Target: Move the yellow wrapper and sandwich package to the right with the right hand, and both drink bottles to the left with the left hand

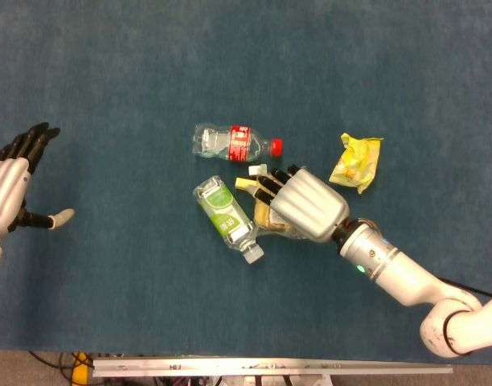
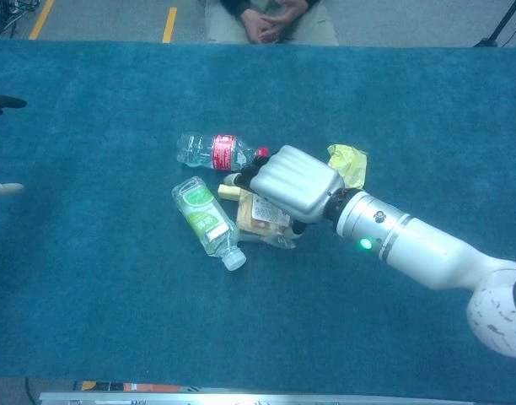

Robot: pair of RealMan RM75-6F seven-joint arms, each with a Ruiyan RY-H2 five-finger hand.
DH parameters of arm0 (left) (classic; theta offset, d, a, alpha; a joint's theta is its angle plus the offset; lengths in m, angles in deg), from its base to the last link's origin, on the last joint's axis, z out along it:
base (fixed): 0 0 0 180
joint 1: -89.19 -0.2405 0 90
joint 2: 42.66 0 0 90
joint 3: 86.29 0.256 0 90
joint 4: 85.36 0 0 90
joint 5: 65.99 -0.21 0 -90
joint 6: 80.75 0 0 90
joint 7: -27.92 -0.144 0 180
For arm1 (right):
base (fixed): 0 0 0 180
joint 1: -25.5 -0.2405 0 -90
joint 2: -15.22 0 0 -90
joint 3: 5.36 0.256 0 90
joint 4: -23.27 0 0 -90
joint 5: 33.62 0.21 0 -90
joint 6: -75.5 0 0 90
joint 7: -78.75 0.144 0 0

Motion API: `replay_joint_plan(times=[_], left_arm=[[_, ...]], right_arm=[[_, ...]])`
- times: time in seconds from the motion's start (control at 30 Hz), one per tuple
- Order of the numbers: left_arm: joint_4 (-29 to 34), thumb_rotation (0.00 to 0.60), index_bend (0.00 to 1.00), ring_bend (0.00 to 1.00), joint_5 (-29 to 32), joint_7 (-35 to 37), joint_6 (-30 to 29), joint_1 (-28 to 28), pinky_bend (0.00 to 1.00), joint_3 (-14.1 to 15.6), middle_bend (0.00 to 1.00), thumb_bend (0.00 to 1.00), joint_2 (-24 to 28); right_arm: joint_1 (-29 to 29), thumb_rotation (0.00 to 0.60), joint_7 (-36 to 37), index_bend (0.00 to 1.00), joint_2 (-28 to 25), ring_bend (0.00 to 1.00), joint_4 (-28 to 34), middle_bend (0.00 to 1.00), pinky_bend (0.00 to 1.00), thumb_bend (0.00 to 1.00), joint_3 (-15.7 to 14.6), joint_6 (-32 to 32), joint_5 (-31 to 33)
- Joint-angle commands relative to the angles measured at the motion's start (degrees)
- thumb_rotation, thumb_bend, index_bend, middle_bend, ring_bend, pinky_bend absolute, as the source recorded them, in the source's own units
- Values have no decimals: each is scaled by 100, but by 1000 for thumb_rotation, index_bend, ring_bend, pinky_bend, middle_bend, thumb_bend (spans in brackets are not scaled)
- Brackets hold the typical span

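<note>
one package lies right under your right hand (image 1: 306, 204): the sandwich package (image 2: 260, 218), whether gripped you cannot tell; left hand (image 1: 11, 185) spread, holding nothing, far left.

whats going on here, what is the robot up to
The robot's right hand lies on top of the sandwich package in the middle of the blue table; whether it has a grip cannot be told. The yellow wrapper lies just right of it. The red-label bottle and green-label bottle lie untouched, and the left hand waits open at the far left.
</note>
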Motion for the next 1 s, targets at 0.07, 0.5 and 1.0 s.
replay_joint_plan(times=[0.07, 0.5, 1.0], left_arm=[[-8, 582, 0, 0, -13, 61, 50, -2, 92, -12, 0, 172, 22], [-30, 579, 0, 0, -72, 162, 98, -39, 92, -47, 0, 171, 70], [-23, 579, 0, 0, -108, 126, 111, -58, 92, -73, 0, 171, 123]], right_arm=[[58, 600, 224, 498, 140, 474, -222, 493, 610, 90, -5, 188, -222], [170, 600, 923, 611, -315, 565, 74, 559, 654, 94, 223, 558, -474], [439, 600, 757, 611, -1275, 552, 312, 548, 647, 92, 703, 716, 534]])
